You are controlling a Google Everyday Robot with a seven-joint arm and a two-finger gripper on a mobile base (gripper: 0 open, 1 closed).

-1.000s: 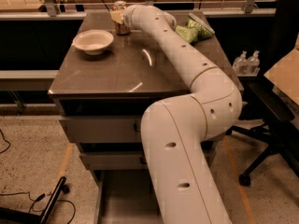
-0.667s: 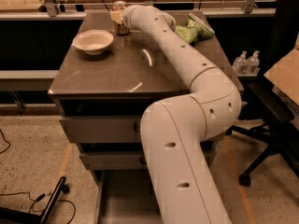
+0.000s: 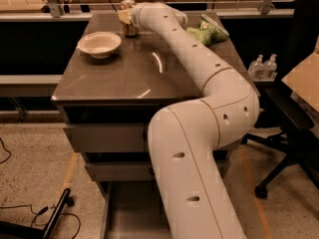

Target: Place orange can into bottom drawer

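The orange can (image 3: 129, 28) stands upright at the far end of the cabinet top (image 3: 124, 73), its silver top showing. My gripper (image 3: 126, 18) is at the can at the end of the long white arm, which reaches across the table from the lower right. The arm's wrist hides the can's right side. The bottom drawer (image 3: 130, 215) is pulled open at the foot of the cabinet; its flat grey floor shows to the left of my arm, and the arm covers its right part.
A cream bowl (image 3: 99, 44) sits left of the can. A green bag (image 3: 207, 31) lies at the far right of the top. Two closed upper drawers (image 3: 104, 136) are below. An office chair (image 3: 294, 113) and small bottles (image 3: 264, 66) stand to the right. Cables (image 3: 30, 213) lie on the floor at left.
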